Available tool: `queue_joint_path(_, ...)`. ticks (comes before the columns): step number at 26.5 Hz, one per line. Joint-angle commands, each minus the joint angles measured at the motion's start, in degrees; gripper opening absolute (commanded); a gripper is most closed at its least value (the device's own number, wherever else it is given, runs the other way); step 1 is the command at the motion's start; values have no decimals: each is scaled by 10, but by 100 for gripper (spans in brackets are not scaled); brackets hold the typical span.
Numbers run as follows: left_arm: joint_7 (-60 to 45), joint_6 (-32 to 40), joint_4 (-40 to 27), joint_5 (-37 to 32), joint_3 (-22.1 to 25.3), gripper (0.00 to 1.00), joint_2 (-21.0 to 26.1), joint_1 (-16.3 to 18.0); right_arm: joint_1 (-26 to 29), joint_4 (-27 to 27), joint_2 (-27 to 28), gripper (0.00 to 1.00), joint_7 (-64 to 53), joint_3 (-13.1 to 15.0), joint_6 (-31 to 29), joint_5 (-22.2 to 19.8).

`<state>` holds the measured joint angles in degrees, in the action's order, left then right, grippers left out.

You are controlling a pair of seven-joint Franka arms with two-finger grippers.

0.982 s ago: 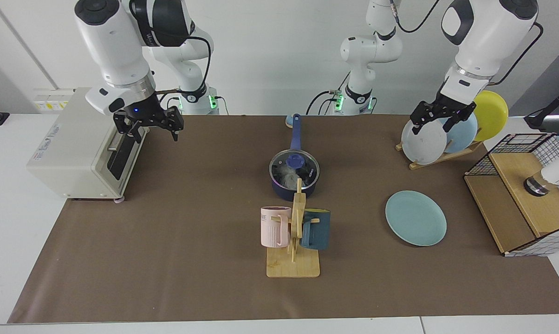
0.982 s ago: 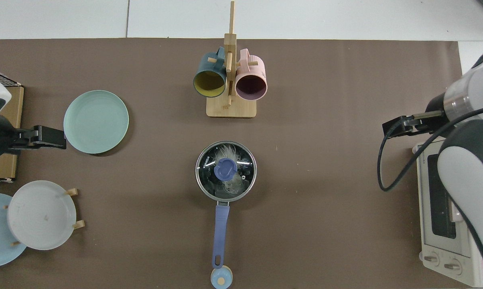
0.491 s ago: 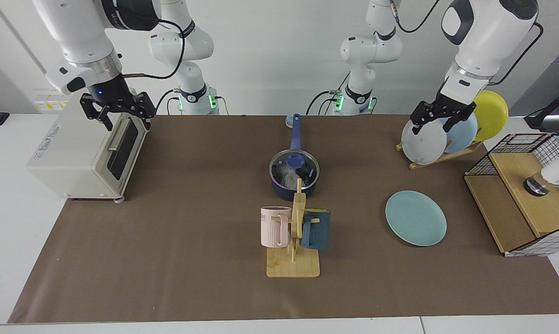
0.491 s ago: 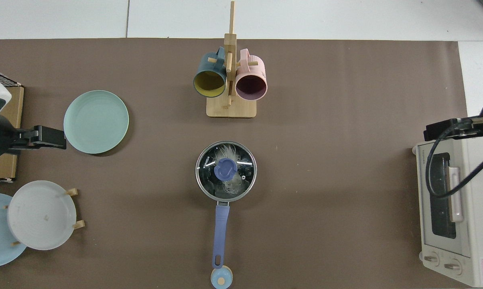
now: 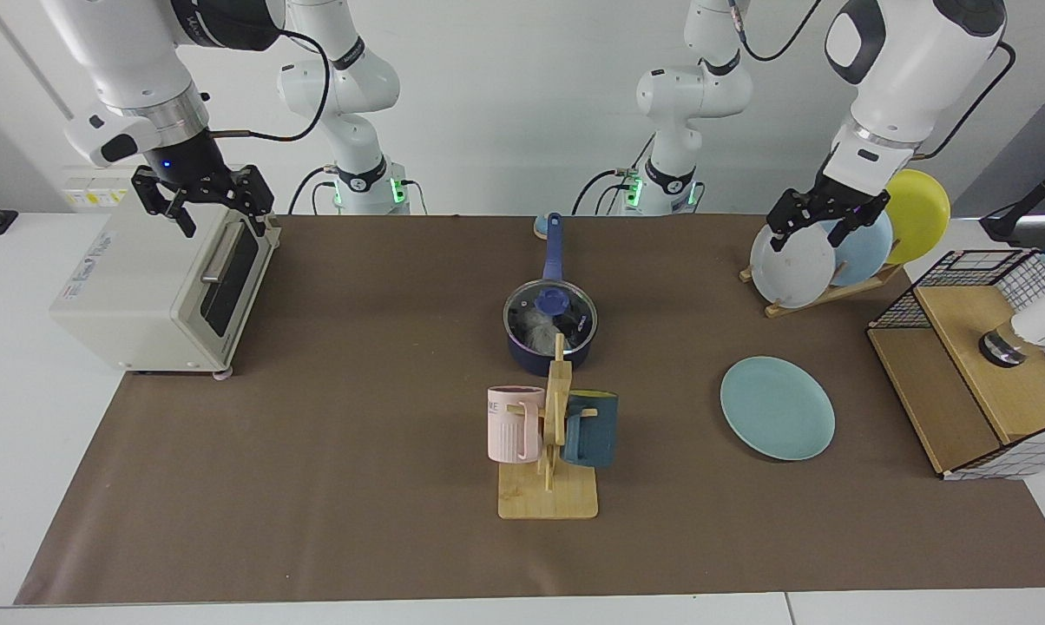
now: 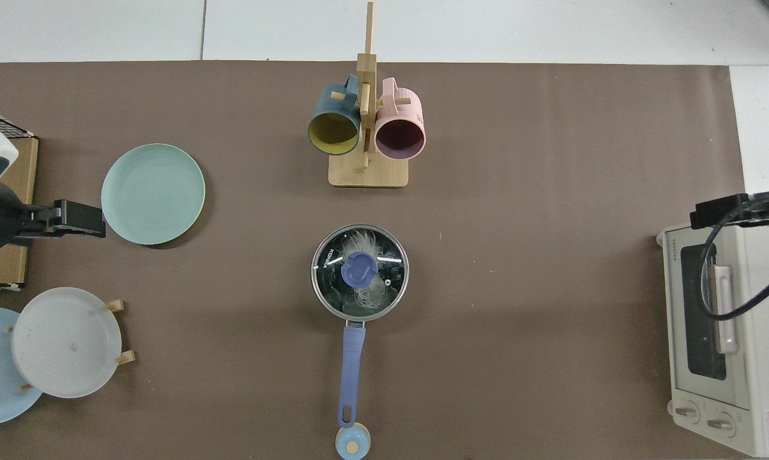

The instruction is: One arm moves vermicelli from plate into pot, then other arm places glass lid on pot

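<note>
Hovering over the TOSHIBA-marked toaster oven [image 5: 154,282], the right gripper [image 5: 201,201] hangs spread wide, empty. At centre the glass lid [image 5: 549,315] covers the pot [image 5: 548,351], vermicelli [image 6: 366,295] inside. Further along, the plate [image 5: 777,408] lies bare; the left gripper [image 5: 822,224] waits, splayed, before the plate rack [image 5: 822,286].

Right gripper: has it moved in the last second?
Yes. In the facing view the right gripper has retreated from over the brown mat, up and back, to above the toaster oven, away from the pot.

toaster oven [image 5: 154,278], 2 mugs [image 5: 553,425], racked plates [image 5: 844,247]
</note>
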<state>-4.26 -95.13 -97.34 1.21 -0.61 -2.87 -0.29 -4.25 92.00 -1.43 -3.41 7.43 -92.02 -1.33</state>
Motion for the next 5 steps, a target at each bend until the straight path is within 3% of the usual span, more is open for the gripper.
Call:
queue_joint_path(1, 0, 0, 1, -8, 0, 100, -5, -1, 0, 13, -10, 100, 1, 0, 3, 7)
queue_joint_path(5, 0, 0, 1, -8, 0, 100, -5, -1, -1, 14, -11, 100, 2, 0, 8, 7)
